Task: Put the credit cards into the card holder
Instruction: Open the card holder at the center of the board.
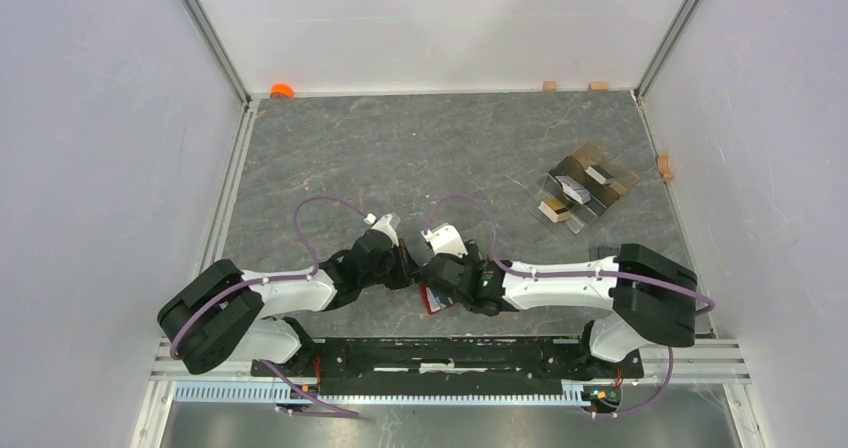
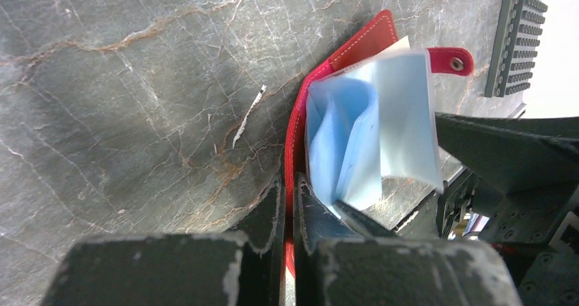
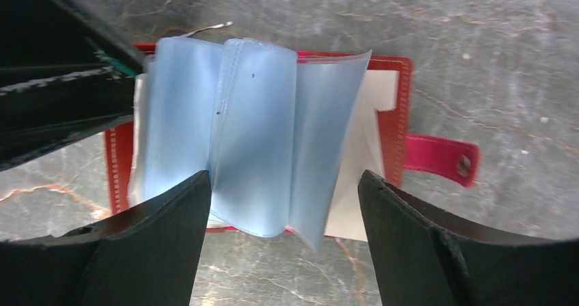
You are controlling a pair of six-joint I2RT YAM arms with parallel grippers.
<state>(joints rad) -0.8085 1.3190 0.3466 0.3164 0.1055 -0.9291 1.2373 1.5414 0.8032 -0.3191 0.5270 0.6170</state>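
The card holder (image 1: 432, 299) is a red wallet with light blue see-through sleeves, lying open on the grey stone table between the two arms. My left gripper (image 1: 408, 268) is shut on its red cover (image 2: 341, 53), the jaws pinching the cover's edge (image 2: 290, 183). The sleeves (image 2: 369, 128) fan up beside it. My right gripper (image 3: 283, 176) is open and empty, its jaws wide apart just over the fanned sleeves (image 3: 252, 128). The snap strap (image 3: 440, 157) sticks out to the right. No credit card can be made out in any view.
A clear tray (image 1: 588, 190) holding white and tan blocks stands at the right. Small tan blocks (image 1: 549, 85) lie along the back edge and the right wall (image 1: 663, 165). An orange object (image 1: 282, 90) sits in the back left corner. White walls enclose the table.
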